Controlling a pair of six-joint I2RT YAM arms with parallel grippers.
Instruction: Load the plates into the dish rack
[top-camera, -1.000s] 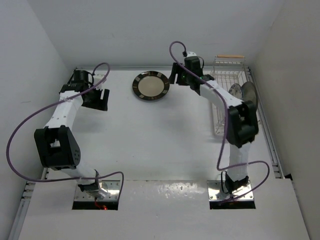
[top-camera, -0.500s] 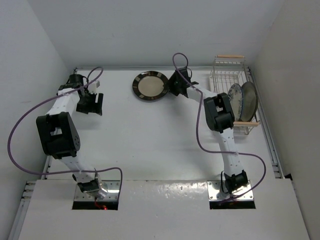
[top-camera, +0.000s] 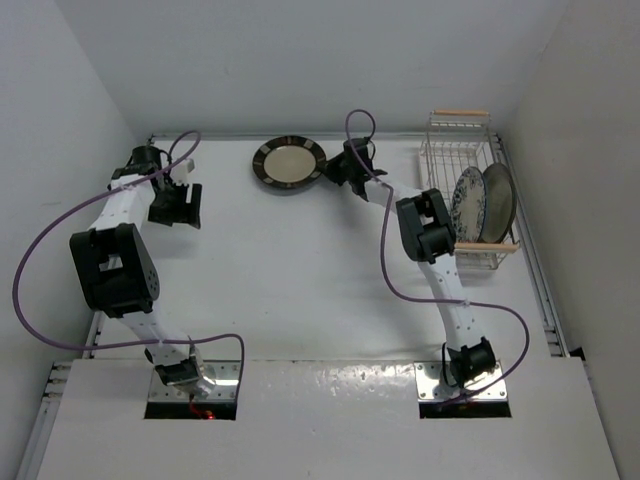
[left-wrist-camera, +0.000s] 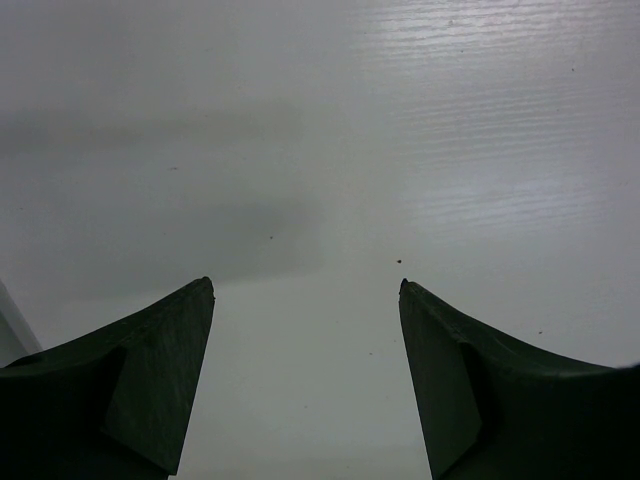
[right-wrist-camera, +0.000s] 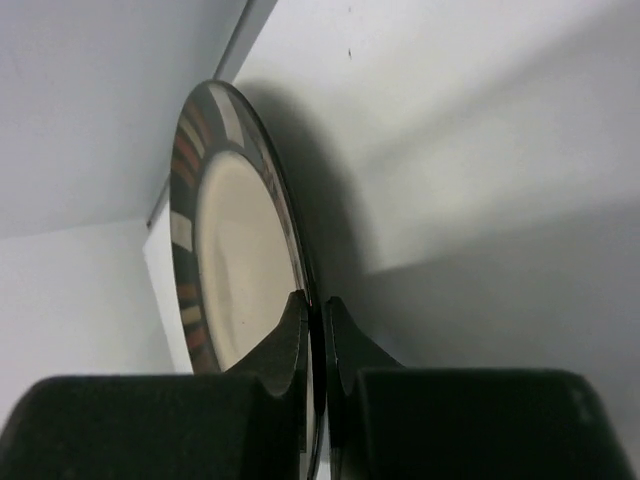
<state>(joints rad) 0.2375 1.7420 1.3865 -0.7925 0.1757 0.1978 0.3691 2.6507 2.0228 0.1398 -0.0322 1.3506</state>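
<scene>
The dark brown-rimmed plate (top-camera: 289, 162) with a beige centre lies near the back wall. My right gripper (top-camera: 332, 170) is at its right edge, shut on the rim. In the right wrist view the plate (right-wrist-camera: 235, 250) runs edge-on between the two fingers of that gripper (right-wrist-camera: 316, 297), which pinch its rim. The white wire dish rack (top-camera: 462, 130) stands at the back right and holds a blue floral plate (top-camera: 466, 203) and a dark grey plate (top-camera: 497, 203) upright. Over the far left of the table my left gripper (top-camera: 178, 205) is open; its wrist view shows nothing between the gripper's (left-wrist-camera: 305, 285) fingers.
The back wall runs just behind the plate and the side wall is close to the rack. Bare white table surface (left-wrist-camera: 320, 150) lies under the left gripper. Purple cables loop from both arms.
My right gripper has shut on the brown plate's rim, and the plate has shifted a little left and toward the back wall. The left gripper has drifted slightly left.
</scene>
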